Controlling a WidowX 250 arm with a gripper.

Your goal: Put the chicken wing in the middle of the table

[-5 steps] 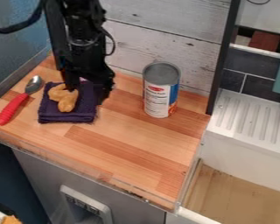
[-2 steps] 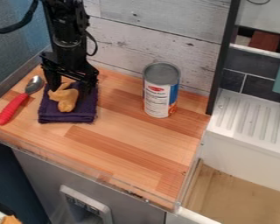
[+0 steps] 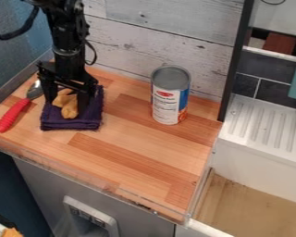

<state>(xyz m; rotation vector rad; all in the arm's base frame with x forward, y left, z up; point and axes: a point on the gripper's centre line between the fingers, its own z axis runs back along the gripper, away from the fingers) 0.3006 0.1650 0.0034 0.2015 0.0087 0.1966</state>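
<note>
The black gripper hangs over the folded purple cloth at the left of the table, open, with one finger on each side of the chicken wing. The tan chicken wing lies on the purple cloth, its upper part partly hidden by the gripper. The wooden table stretches to the right and front of the cloth.
A spoon with a red handle lies just left of the cloth, its bowl partly behind the gripper. A can stands upright at the back right. Walls border the back and left; a white sink adjoins on the right.
My gripper has moved left and turned, and it has come down around the chicken wing. The wing, cloth, spoon and can look unmoved.
</note>
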